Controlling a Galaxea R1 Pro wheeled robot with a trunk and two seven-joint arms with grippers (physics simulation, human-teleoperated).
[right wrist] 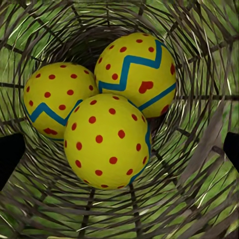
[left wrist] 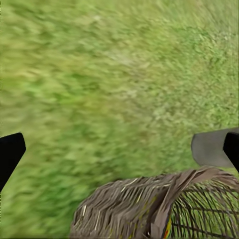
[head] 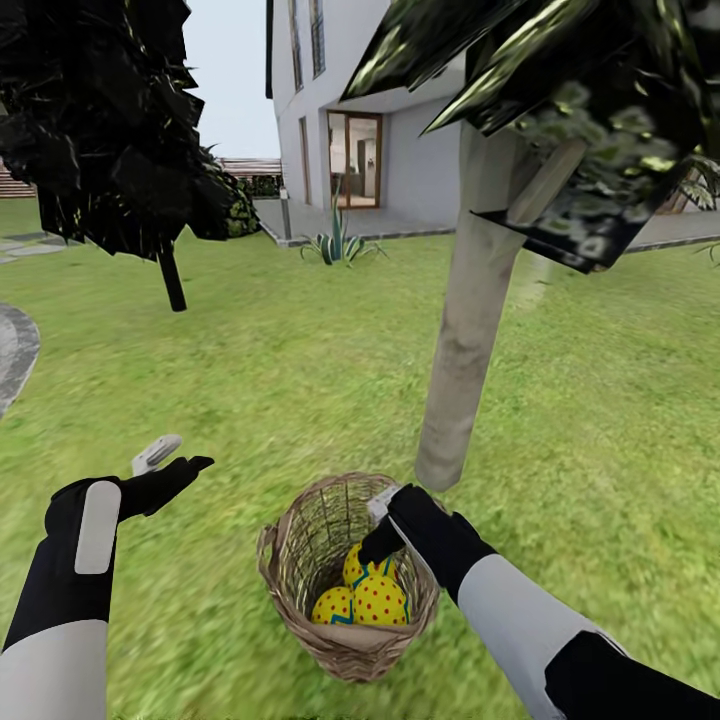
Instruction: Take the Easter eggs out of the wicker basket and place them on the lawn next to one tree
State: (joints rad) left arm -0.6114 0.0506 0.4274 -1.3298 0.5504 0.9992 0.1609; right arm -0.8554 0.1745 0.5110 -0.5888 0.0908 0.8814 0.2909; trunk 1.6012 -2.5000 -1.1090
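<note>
On the lawn (head: 300,380), beside the smooth pale tree (head: 465,330) trunk, stands the open-weave wicker basket (head: 300,560). Three glossy yellow eggs (right wrist: 107,139) lie inside. Right gripper (head: 385,535) hangs spread over them, empty; left gripper (head: 170,462) hovers spread above grass. A house stands behind.

No legible text or labels anywhere
</note>
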